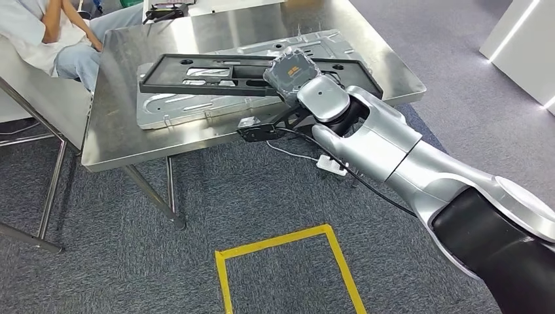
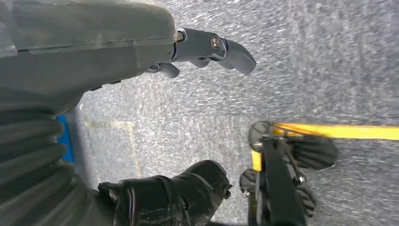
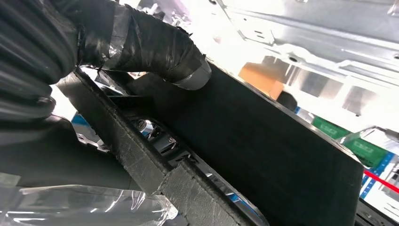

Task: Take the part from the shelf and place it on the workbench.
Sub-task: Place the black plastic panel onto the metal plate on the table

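Matt black plastic part over glossy brushed-steel workbench

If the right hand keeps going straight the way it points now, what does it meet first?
Probably the silver metal panel on the steel workbench: the right hand holds the black frame part just over it. Depth is unclear, so whether they touch cannot be told.

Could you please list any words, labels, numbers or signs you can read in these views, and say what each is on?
No text can be read in any view.
The green labels reflected in the steel workbench are too blurred to read.
The black part held by the right hand shows no marking.
The yellow floor tape is a plain outline.
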`<control>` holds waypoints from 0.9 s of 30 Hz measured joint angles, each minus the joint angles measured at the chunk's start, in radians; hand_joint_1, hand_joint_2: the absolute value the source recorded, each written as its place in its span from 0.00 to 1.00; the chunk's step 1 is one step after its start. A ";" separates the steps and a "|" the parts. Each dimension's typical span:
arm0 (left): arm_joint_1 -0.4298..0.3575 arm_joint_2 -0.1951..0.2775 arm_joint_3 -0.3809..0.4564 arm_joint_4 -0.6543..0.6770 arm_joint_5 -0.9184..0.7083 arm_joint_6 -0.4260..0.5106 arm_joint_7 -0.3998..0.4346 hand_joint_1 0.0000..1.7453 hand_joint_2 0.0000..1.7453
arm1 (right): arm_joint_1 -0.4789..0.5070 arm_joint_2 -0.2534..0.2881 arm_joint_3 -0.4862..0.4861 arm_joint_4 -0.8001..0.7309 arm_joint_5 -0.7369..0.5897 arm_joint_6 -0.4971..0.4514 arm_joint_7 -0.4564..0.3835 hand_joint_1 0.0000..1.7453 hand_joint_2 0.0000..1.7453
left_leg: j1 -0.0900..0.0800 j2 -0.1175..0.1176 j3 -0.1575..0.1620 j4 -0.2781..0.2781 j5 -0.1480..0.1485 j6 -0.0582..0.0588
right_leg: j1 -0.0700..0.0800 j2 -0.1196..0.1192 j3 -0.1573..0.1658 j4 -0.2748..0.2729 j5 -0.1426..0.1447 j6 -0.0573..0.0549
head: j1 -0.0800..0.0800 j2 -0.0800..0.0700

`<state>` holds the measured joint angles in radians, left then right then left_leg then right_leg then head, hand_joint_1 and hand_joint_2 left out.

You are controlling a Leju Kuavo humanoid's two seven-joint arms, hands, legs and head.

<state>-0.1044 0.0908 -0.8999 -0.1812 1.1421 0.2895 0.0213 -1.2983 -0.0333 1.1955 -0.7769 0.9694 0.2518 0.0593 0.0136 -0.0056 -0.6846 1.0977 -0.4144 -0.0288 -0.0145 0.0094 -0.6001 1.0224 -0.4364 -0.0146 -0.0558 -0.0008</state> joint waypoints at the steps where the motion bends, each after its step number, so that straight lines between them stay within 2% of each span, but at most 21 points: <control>1: -0.001 0.001 0.000 0.000 0.000 0.000 0.000 0.00 1.00 | -0.002 0.001 0.000 0.001 0.000 0.001 0.000 1.00 1.00 | -0.002 0.000 0.023 -0.050 0.016 0.005 | 0.001 0.001 0.001 0.001 -0.004 0.004 | 0.000 0.000; 3: -0.003 0.002 -0.002 0.000 0.000 0.000 -0.001 0.00 1.00 | -0.003 0.001 0.000 0.004 -0.002 0.004 0.000 1.00 1.00 | -0.008 -0.002 0.038 -0.080 0.011 0.017 | 0.004 0.002 0.000 0.000 -0.007 0.014 | 0.000 0.000; 6: -0.003 0.002 -0.005 0.000 0.001 0.000 -0.001 0.00 1.00 | -0.005 0.001 0.000 0.006 -0.008 0.003 -0.001 1.00 1.00 | -0.003 -0.001 0.047 -0.090 0.010 0.036 | 0.004 0.000 -0.005 0.015 -0.022 0.028 | 0.002 0.000; 8: -0.002 0.002 -0.005 0.000 0.001 0.000 -0.002 0.00 1.00 | -0.007 0.000 0.000 0.008 -0.014 0.000 0.001 1.00 1.00 | 0.000 0.001 0.056 -0.095 0.008 0.048 | 0.004 -0.001 -0.049 0.103 -0.065 0.033 | 0.007 0.000; 10: -0.003 0.002 -0.006 0.000 0.001 0.000 -0.003 0.00 1.00 | -0.005 -0.002 0.000 0.009 -0.018 -0.002 0.003 1.00 1.00 | -0.002 0.001 0.061 -0.094 0.002 0.056 | 0.005 -0.002 -0.124 0.236 -0.111 0.035 | 0.010 0.000; 11: -0.003 0.002 -0.006 0.000 0.002 0.000 -0.003 0.00 1.00 | -0.002 -0.003 0.000 0.010 -0.019 -0.002 0.003 1.00 1.00 | -0.003 0.001 0.064 -0.093 -0.002 0.058 | 0.005 -0.002 -0.152 0.277 -0.114 0.036 | 0.010 0.000; 12: -0.003 0.002 -0.006 0.000 0.002 0.000 -0.004 0.00 1.00 | 0.000 -0.004 0.000 0.011 -0.020 -0.001 0.003 1.00 1.00 | -0.004 0.000 0.067 -0.091 -0.007 0.059 | 0.005 -0.002 -0.163 0.281 -0.098 0.035 | 0.010 0.000; 13: -0.003 0.002 -0.006 0.000 0.003 0.000 -0.004 0.00 1.00 | 0.002 -0.005 0.000 0.011 -0.020 -0.001 0.004 1.00 1.00 | -0.004 -0.001 0.072 -0.087 -0.013 0.058 | 0.004 -0.002 -0.154 0.247 -0.065 0.033 | 0.010 0.000; 14: -0.002 0.002 -0.006 0.000 0.003 0.000 -0.004 0.00 1.00 | 0.002 -0.006 0.000 0.011 -0.021 -0.001 0.004 1.00 1.00 | -0.004 -0.002 0.076 -0.083 -0.019 0.056 | 0.004 -0.003 -0.129 0.182 -0.021 0.030 | 0.011 0.000; 16: -0.002 0.002 -0.006 0.000 0.005 -0.001 -0.004 0.00 1.00 | 0.000 -0.007 0.000 0.012 -0.021 0.001 0.006 1.00 1.00 | -0.007 -0.005 0.080 -0.073 -0.033 0.048 | 0.007 -0.004 -0.076 0.063 0.030 0.021 | 0.010 0.000; 17: -0.002 0.002 -0.006 0.000 0.007 -0.001 -0.004 0.00 1.00 | -0.001 -0.008 0.000 0.012 -0.022 0.003 0.006 1.00 1.00 | -0.008 -0.006 0.080 -0.070 -0.037 0.043 | 0.009 -0.003 -0.061 0.032 0.036 0.017 | 0.010 0.000; 19: -0.003 0.002 -0.006 0.000 0.010 -0.002 -0.003 0.00 1.00 | 0.001 -0.008 0.000 0.012 -0.024 0.005 0.010 1.00 1.00 | -0.009 -0.006 0.079 -0.070 -0.040 0.034 | 0.012 -0.001 -0.055 0.017 0.031 0.011 | 0.009 0.000; 21: -0.002 0.002 -0.006 0.000 0.012 -0.002 -0.003 0.00 1.00 | 0.002 -0.009 0.000 0.012 -0.026 0.006 0.017 1.00 1.00 | -0.008 -0.004 0.078 -0.064 -0.050 0.024 | 0.007 0.000 -0.046 0.008 0.031 0.003 | 0.008 0.000; 22: -0.001 0.001 -0.006 0.000 0.012 -0.002 -0.002 0.00 1.00 | 0.002 -0.009 0.000 0.012 -0.026 0.006 0.019 1.00 1.00 | -0.007 -0.003 0.068 -0.040 -0.065 0.018 | 0.003 0.000 -0.040 0.002 0.032 -0.001 | 0.006 0.000; 23: -0.001 0.001 -0.006 0.000 0.012 -0.002 -0.002 0.00 1.00 | 0.002 -0.010 0.000 0.013 -0.026 0.006 0.021 1.00 1.00 | -0.004 -0.001 0.046 0.005 -0.087 0.012 | 0.000 0.000 -0.035 -0.001 0.031 -0.005 | 0.005 0.000; 25: -0.003 0.002 -0.006 0.000 0.013 -0.001 -0.003 0.00 1.00 | 0.006 -0.010 0.000 0.013 -0.026 0.006 0.022 1.00 1.00 | -0.001 0.000 -0.021 0.134 -0.135 0.001 | 0.000 0.001 -0.028 -0.001 0.026 -0.010 | 0.003 0.000; 26: -0.003 0.002 -0.006 0.000 0.013 0.000 -0.003 0.00 1.00 | 0.010 -0.010 0.000 0.013 -0.026 0.006 0.021 1.00 1.00 | 0.000 0.000 -0.051 0.182 -0.144 -0.002 | 0.000 0.001 -0.024 -0.001 0.022 -0.011 | 0.003 0.000; 27: -0.002 0.002 -0.006 0.000 0.013 0.000 -0.003 0.00 1.00 | 0.013 -0.010 0.000 0.014 -0.026 0.006 0.021 1.00 1.00 | 0.000 0.000 -0.066 0.195 -0.132 -0.004 | 0.000 0.002 -0.021 0.001 0.018 -0.011 | 0.003 0.000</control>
<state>-0.1065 0.0927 -0.9064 -0.1812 1.1547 0.2894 0.0187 -1.2849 -0.0431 1.1954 -0.7630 0.9434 0.2575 0.0805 0.0135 -0.0051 -0.7507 1.2930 -0.5468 -0.0329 -0.0147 0.0117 -0.6207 1.0231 -0.4181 -0.0252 -0.0528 -0.0008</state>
